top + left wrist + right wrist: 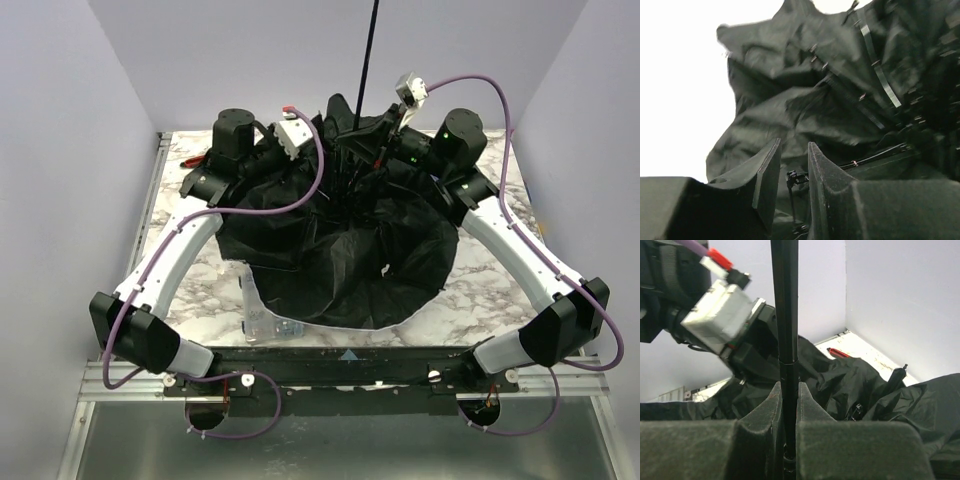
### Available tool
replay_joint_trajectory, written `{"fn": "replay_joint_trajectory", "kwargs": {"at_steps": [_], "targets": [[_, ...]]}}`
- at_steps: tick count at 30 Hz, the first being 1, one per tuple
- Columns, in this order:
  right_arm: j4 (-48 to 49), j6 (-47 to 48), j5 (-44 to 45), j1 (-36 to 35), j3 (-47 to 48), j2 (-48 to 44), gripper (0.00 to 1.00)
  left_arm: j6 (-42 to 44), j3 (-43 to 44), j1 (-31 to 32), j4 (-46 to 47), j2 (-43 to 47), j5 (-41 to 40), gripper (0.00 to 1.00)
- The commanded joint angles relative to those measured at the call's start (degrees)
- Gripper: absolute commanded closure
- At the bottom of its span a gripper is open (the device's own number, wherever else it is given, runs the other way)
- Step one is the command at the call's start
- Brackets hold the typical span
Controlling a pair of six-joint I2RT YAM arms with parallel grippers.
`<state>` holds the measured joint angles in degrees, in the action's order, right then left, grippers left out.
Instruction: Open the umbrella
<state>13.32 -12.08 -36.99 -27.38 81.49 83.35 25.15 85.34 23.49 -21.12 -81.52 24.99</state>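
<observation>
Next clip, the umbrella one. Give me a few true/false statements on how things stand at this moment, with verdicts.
1. The right gripper is clamped on the umbrella's shaft. True.
2. The shaft lies flat on the table. False: it points upward out of the canopy.
3. The canopy is spread over the table with its black lining facing up. True.
4. The left gripper also holds the shaft. False: its fingers are among the canopy's folds and ribs, off the shaft.
</observation>
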Motion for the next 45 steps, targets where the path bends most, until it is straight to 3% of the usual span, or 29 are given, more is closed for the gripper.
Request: {"fn": "replay_joint_trajectory", "kwargs": {"at_steps": [1, 7, 10, 14, 19, 24, 27, 32, 37, 45], "targets": [[0.60, 2.13, 3.24, -0.13, 3.19, -2.04, 1.00, 1.36, -1.27, -5.87, -1.44, -2.09, -5.68, 0.71], [0.07, 2.72, 5.47, -0.13, 3.03, -1.53, 1.00, 1.27, 0.60, -8.98, -2.10, -3.25, -4.06, 0.67], [-0.15, 2.20, 6.68, -0.13, 3.89, -0.24, 1.00, -0.65, 3.03, -8.98, -1.65, -2.47, -0.84, 0.49], [-0.28, 0.67, 8.59, -0.13, 4.73, 1.49, 1.00, -3.71, 3.83, -8.10, 4.50, 1.98, 8.36, 0.41], [0.46, -1.44, 11.80, -0.19, 4.51, 2.64, 1.00, 0.97, 2.27, -4.61, 9.71, 6.41, 15.40, 0.43], [0.71, -2.15, 18.50, -0.58, 5.23, 3.52, 1.00, 14.09, 0.97, 3.30, 4.79, 9.57, 19.56, 0.58], [0.21, -2.16, 23.22, -1.60, 5.99, 3.99, 1.00, 22.42, -0.41, 9.53, 0.88, 9.90, 16.82, 0.66], [-0.85, -3.48, 26.72, -3.20, 6.48, 3.80, 1.00, 30.96, -2.98, 17.40, 2.09, 7.17, 6.09, 0.73], [-1.88, -2.94, 30.37, -5.74, 5.52, 2.55, 1.00, 31.93, -1.50, 21.15, 6.54, 2.45, -3.96, 0.80], [-2.25, -2.92, 32.24, -7.25, 4.72, 1.32, 1.00, 35.09, -1.39, 22.17, 9.75, -3.31, -12.09, 0.83]]}}
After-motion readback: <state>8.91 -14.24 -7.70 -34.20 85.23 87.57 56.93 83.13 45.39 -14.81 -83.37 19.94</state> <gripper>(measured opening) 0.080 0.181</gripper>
